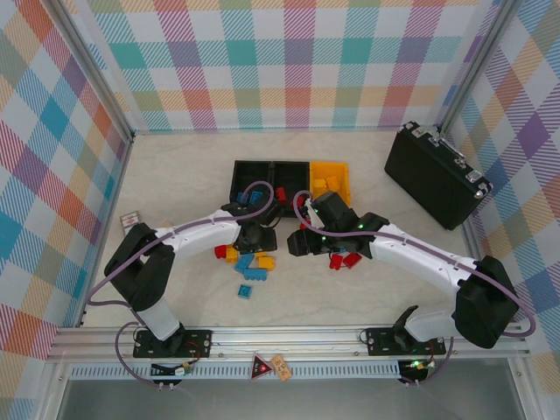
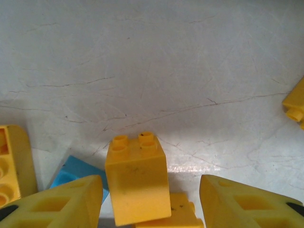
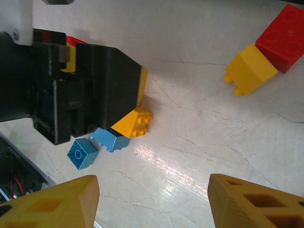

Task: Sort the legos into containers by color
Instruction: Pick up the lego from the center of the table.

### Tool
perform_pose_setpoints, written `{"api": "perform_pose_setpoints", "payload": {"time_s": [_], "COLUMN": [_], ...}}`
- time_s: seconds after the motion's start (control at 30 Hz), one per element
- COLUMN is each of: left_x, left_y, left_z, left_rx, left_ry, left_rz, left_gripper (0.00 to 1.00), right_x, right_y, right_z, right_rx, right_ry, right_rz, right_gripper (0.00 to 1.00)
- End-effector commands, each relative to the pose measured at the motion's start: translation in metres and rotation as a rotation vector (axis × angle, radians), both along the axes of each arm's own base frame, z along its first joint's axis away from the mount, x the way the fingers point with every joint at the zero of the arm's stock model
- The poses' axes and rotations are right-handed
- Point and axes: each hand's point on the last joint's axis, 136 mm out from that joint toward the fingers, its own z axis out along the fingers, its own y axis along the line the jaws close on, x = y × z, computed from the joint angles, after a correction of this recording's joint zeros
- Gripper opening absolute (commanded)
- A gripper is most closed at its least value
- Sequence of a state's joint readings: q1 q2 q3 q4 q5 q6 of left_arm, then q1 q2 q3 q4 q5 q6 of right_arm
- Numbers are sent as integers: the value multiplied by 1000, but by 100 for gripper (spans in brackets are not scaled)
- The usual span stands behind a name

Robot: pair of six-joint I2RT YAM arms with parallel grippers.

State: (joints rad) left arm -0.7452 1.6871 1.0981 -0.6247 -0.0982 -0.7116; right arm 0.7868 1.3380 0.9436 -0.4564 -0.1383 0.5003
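A black case (image 1: 435, 178) sits on the pale tabletop (image 1: 175, 166), with bright checked walls (image 1: 297, 61) all around

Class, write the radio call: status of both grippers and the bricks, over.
Left gripper open, straddling yellow brick. Right gripper open, empty. Blue brick crowds the yellow one.

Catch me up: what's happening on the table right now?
Lego sorting is mid-way. The left gripper is open, straddling a yellow brick in the loose pile, not yet closed on it. The right gripper hangs open over bare tabletop, holding nothing. Some bricks already sit in the containers.
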Motion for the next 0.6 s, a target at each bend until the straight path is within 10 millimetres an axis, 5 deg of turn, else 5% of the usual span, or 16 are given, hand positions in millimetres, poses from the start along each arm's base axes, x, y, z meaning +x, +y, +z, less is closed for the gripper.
{"api": "perform_pose_setpoints", "payload": {"time_s": [0.0, 0.17, 0.3, 0.57], "left_x": [-1, 0, 3, 11], "left_y": [3, 5, 2, -6], "left_z": [-12, -20, -20, 1], "left_rx": [41, 67, 67, 43], "left_ry": [10, 16, 12, -19], "left_rz": [20, 25, 14, -7], "left_gripper": [54, 49, 34, 23], "right_x": [-5, -7, -7, -6], "right_y": [-3, -7, -7, -12], "right_z": [-1, -3, -4, -3], "right_rx": [-5, -8, -12, -5], "right_ry": [-6, -9, -7, -7], "right_rz": [7, -1, -1, -21], "right_gripper": [62, 62, 62, 62]}}
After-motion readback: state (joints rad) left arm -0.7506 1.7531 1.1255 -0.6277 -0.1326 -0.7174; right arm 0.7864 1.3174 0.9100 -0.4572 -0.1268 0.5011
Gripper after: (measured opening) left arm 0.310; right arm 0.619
